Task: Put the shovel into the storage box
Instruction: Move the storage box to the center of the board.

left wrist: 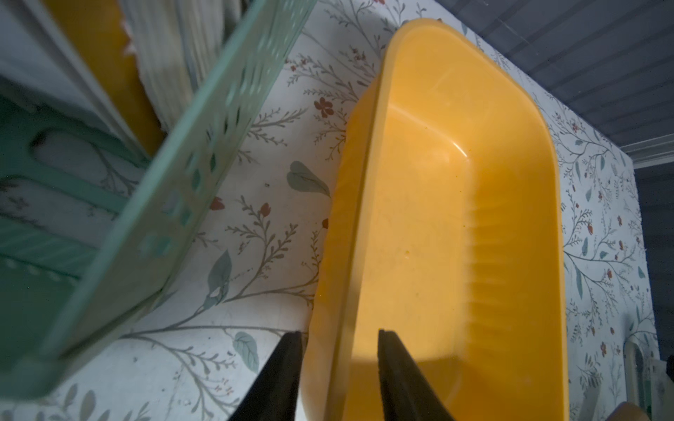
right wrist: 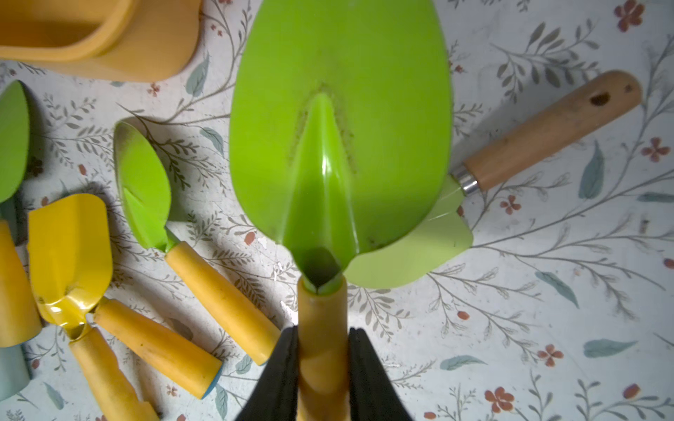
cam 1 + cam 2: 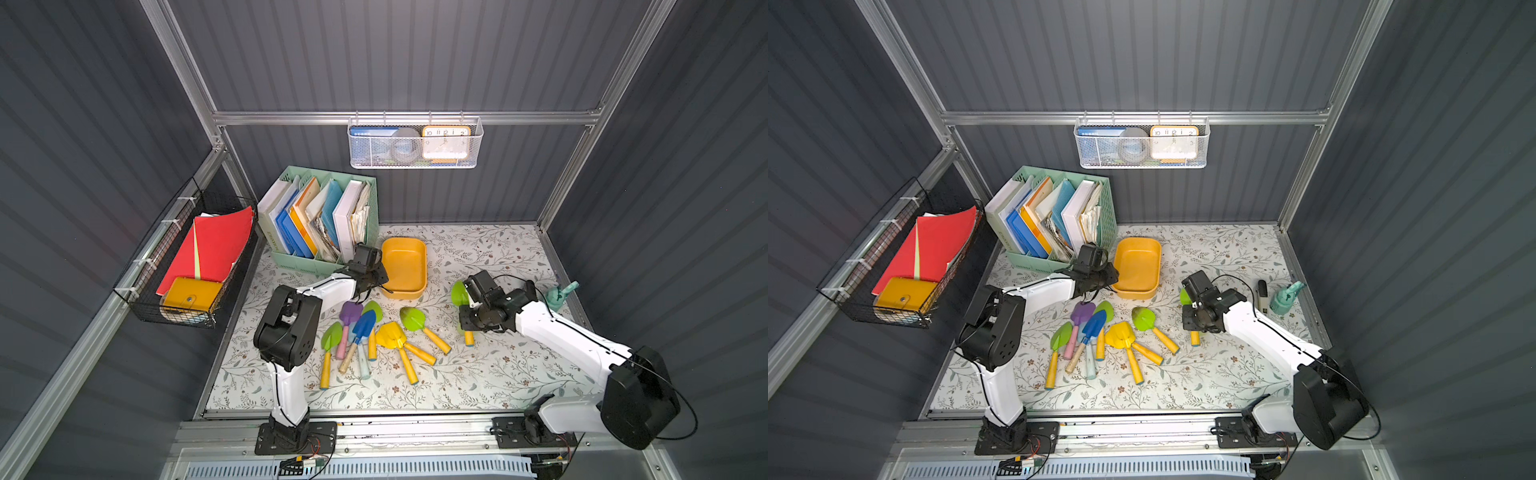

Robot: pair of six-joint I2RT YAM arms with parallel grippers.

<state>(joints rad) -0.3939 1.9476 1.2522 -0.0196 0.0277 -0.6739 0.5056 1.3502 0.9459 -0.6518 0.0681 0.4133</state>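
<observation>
Green-bladed, yellow-handled shovel (image 2: 339,127) sits at the counter's (image 3: 498,365) 3 o'clock, its handle clamped in the right fingers (image 2: 284,371). The yellow-orange storage box (image 3: 405,266) lies at its 10 o'clock. The left fingers (image 1: 284,364) straddle the box's left rim, grip unclear. Bare counter lies toward 1 o'clock.

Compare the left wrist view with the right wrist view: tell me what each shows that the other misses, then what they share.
Left wrist only: the mint-green file organiser, and the left tool straddling one wall of the storage box, whose inside is empty. Right wrist only: the right tool shut on the yellow handle of a green shovel, a wooden-handled shovel lying below its blade, and loose shovels on the table. Both: the storage box and the floral table cover.
</observation>
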